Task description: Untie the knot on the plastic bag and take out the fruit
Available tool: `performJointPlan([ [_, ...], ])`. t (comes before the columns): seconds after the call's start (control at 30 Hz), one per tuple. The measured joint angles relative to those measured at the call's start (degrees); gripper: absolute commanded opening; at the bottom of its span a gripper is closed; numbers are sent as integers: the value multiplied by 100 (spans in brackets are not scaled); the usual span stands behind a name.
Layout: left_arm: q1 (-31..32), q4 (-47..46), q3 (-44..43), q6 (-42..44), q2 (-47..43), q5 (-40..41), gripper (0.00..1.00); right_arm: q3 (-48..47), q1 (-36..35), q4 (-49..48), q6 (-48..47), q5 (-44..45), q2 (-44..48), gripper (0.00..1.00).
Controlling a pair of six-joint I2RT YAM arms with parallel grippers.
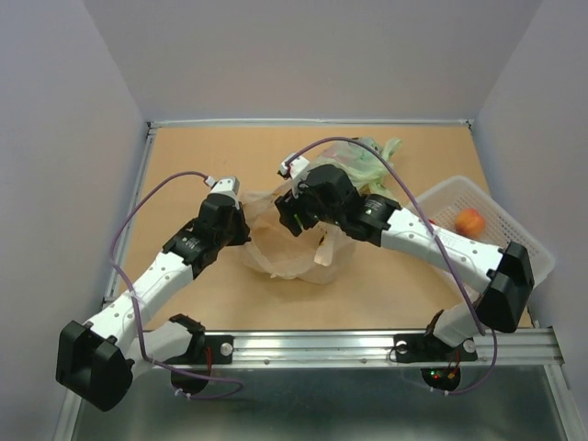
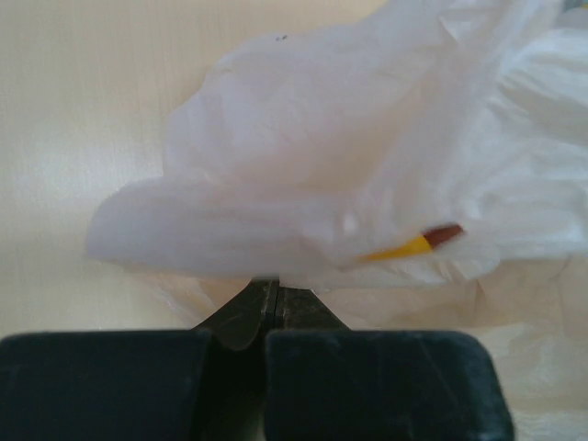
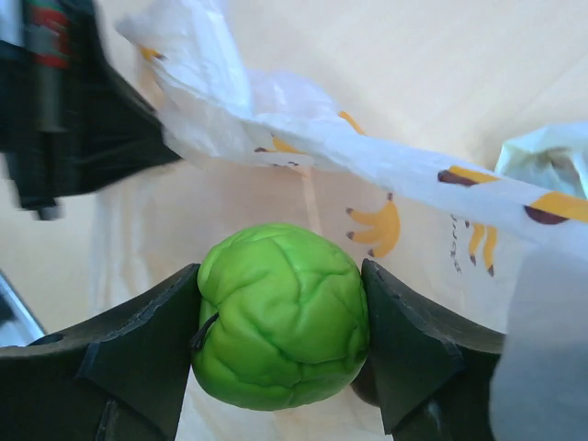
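The thin, translucent peach-orange plastic bag (image 1: 294, 253) with orange printed marks is laid at the middle of the brown table (image 1: 202, 156), between the two arms. Its film is pinched by the closed jaws of the left gripper (image 2: 266, 294). A bumpy green round fruit (image 3: 276, 344) is gripped by the jaws of the right gripper (image 3: 280, 317), close to the bag.
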State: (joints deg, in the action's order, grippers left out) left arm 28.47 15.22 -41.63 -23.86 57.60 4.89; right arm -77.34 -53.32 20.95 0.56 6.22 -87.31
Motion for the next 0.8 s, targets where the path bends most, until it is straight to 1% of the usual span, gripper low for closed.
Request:
performJointPlan([
  [0.2,0,-26,-11,-7,107,0,0,-407,0,7,-37,-522,236,1],
  [0.33,0,-33,-11,-13,105,20,0,-754,15,-2,-44,-575,417,1],
  [0.5,0,-28,-11,-11,103,118,0,-804,219,-42,-33,-474,793,1],
  [0.63,0,26,-55,-2,76,203,0,-772,496,-46,-24,599,1082,1],
  [0.67,0,42,-66,0,57,225,0,-745,566,-66,-4,726,1132,1],
  [0.73,0,61,-94,2,-4,254,0,-501,1025,-166,90,1211,1405,1],
  [0.8,0,98,-146,7,-59,271,0,-105,1729,-184,232,1617,1744,1],
])
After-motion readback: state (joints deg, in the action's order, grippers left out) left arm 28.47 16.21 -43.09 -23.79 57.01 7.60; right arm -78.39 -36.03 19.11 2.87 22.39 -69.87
